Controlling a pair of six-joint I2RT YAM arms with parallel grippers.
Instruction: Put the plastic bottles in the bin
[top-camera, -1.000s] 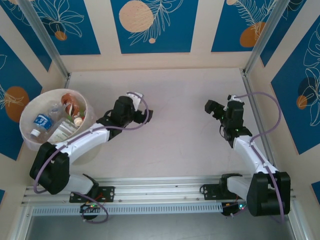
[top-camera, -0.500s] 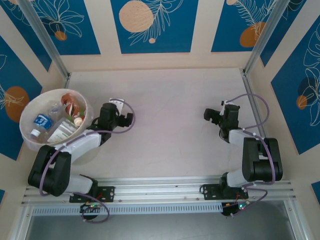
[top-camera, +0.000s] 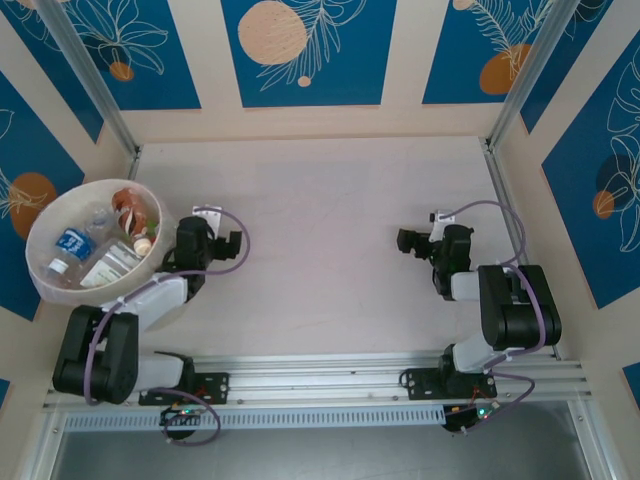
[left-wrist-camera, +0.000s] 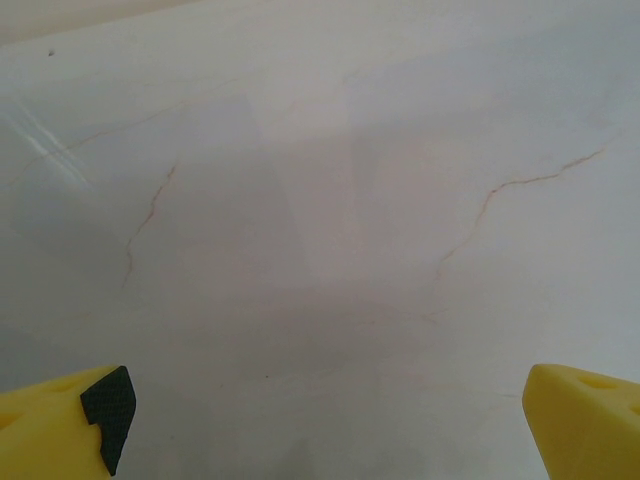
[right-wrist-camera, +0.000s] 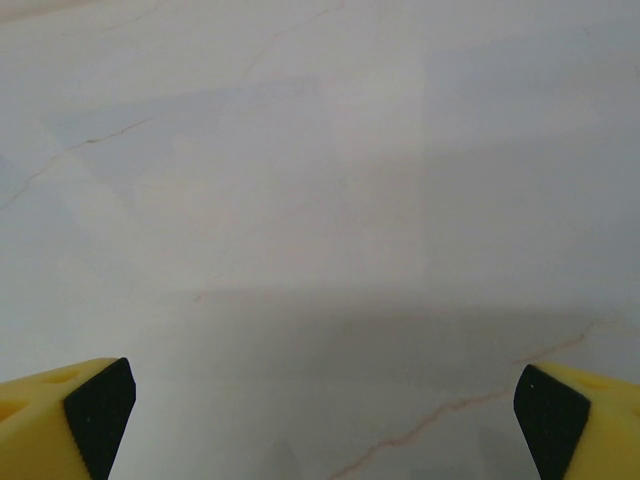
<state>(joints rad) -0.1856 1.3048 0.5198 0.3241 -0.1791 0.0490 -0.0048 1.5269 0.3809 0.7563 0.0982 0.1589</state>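
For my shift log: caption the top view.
Bottles sit in the bin; left tool and right tool both open, holding nothing.

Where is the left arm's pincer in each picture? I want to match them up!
Top external: the left pincer is left of the middle, just right of the bin, and open.
Left wrist: its yellow fingers sit in the bottom corners, spread wide over the table.
Right wrist: these yellow tips belong to the right pincer, which is also open.
Shared landmark: the pale table with thin brownish veins.
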